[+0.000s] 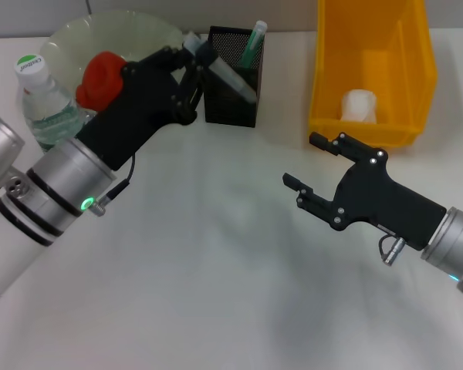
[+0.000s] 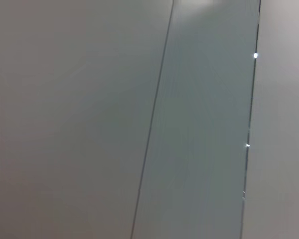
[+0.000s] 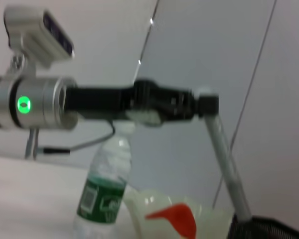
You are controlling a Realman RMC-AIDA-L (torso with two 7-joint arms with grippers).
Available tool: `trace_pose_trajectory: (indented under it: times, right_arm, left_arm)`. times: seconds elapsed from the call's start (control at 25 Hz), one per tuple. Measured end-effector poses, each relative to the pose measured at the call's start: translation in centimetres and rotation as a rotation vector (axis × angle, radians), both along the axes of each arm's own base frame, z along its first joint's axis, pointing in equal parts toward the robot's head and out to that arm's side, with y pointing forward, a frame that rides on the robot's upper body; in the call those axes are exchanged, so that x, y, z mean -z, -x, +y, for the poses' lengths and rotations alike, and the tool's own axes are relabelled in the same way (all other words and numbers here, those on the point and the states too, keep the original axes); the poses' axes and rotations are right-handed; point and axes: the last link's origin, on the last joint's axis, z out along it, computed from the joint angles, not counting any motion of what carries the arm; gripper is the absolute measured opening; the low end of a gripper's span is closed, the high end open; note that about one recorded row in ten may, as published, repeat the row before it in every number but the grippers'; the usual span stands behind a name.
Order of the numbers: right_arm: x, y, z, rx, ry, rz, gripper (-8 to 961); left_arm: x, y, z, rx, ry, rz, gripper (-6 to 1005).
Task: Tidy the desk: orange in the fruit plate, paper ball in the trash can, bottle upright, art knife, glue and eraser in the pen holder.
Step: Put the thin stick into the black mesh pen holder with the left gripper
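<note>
- The right gripper (image 1: pixel 307 163) hovers over the near right part of the worktop (image 1: pixel 216 254), fingers spread wide and holding nothing.
- The left gripper (image 1: pixel 191 68) reaches toward the far edge, its fingers closed on the glue (image 1: pixel 230 75), whose lower end is still outside the pen holder (image 1: pixel 231 99); the right wrist view shows the tube (image 3: pixel 224 159) slanting down from the gripper to the mesh rim.
- The bottle (image 1: pixel 46 100) stands upright near the far left corner.
- The art knife (image 1: pixel 252 42) stands in the pen holder, its tip poking above the rim.
- The orange (image 1: pixel 100 77) lies in the fruit plate (image 1: pixel 139 31) at the far left edge.
- The trash can (image 1: pixel 370 62) sits at the far right edge with a white paper ball (image 1: pixel 359 105) inside.
</note>
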Motion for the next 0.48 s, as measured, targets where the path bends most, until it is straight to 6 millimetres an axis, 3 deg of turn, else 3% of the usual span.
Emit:
trace_pose_trajectory:
  times: [0.48]
  right_arm:
    - [0.3,-0.5,0.4,0.030,0.000,-0.037,646]
  left_arm:
    - [0.8,-2.4,2.5,-0.046,-0.125,0.043,156]
